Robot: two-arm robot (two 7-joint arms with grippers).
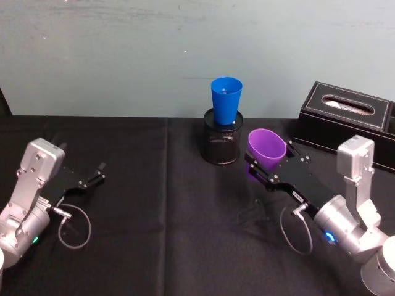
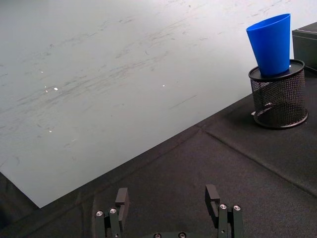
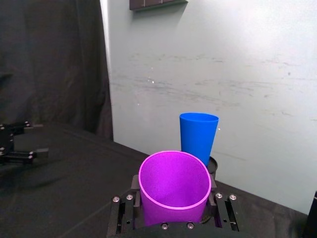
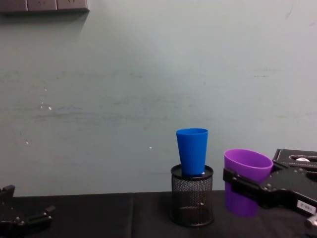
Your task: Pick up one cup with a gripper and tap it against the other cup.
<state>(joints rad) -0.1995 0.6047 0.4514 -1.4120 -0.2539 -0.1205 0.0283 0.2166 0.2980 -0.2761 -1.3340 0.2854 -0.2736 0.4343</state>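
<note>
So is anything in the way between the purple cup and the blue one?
Nothing visible. The right gripper holds the purple cup just right of the blue cup, which sits raised on a mesh holder. A clear gap lies between the cups.

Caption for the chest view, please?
Right gripper holds the purple cup just right of the blue cup standing on the mesh holder; left gripper parked.

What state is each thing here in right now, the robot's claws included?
right gripper: jaws shut on the purple cup.
left gripper: jaws open, empty.
purple cup: mouth up, held, clear of the blue cup.
blue cup: upright, seated on the mesh holder.
mesh holder: upside down on the table.
tissue box: flat on the table.
</note>
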